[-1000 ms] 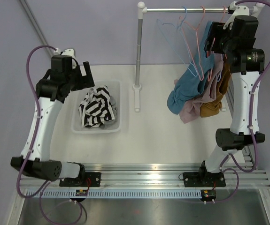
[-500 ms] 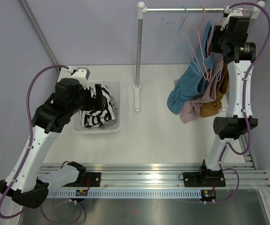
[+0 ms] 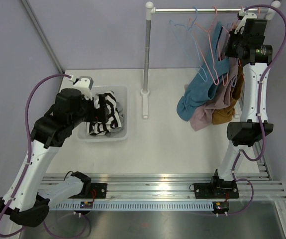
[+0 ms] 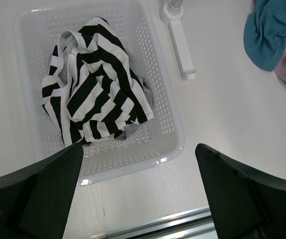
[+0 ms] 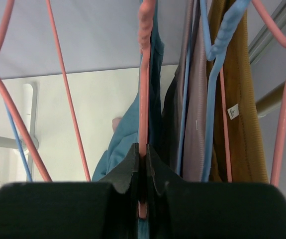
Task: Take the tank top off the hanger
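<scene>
Well left of the rail (image 3: pixel 197 10), my left gripper (image 4: pixel 139 149) has swung over the basket (image 4: pixel 178 145) holding the striped top (image 4: pixel 98 84), fingers spread wide and empty. Just under the rail, my right gripper (image 5: pixel 143 154) has edged downward, pinched tight on the pink hanger (image 5: pixel 143 74). The teal tank top (image 3: pixel 197 94) drapes below the rail, not yet off.

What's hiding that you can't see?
- Left wrist view: grey cloth in the basket, mostly buried under the striped top.
- Right wrist view: pink hanger, running off the top edge.
- Top view: mustard top, partly behind the right arm.
</scene>
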Available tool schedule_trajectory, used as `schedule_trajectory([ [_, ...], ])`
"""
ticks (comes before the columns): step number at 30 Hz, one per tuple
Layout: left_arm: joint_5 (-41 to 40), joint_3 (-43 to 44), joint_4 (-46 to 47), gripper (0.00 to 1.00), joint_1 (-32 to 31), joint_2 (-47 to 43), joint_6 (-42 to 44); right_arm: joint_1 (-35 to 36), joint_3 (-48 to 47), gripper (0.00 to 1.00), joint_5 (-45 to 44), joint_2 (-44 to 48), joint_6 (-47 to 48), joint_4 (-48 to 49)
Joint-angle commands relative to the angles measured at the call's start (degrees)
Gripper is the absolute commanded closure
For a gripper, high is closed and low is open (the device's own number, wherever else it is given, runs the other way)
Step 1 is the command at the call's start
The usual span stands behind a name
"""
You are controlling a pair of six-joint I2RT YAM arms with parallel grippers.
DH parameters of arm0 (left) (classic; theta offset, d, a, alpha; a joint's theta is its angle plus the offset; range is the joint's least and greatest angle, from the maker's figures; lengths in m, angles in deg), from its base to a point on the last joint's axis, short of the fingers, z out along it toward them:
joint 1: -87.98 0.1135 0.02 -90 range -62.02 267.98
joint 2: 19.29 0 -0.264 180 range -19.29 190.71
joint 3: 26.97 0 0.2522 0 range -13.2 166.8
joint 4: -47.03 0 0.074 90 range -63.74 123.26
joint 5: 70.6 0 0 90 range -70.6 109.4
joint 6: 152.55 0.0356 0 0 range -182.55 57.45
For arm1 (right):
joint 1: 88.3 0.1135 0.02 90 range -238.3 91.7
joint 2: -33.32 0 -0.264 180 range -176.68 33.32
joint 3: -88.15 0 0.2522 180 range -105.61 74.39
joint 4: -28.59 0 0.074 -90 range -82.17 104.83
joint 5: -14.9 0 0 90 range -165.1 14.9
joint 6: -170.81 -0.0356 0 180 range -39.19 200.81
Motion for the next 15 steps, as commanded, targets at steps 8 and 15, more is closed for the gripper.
schedule_trajectory([
  [8, 0.96, 1.24, 1.43, 0.01, -0.65, -0.77, 0.73, 0.05, -8.22, 1.00, 4.97, 4.40, -0.93, 3.25],
  [15, 1.22, 3.00, 1.96, 0.01, -1.88, -0.86, -0.06, 0.05, -6.91, 1.00, 6.29, 9.74, -2.68, 2.02],
])
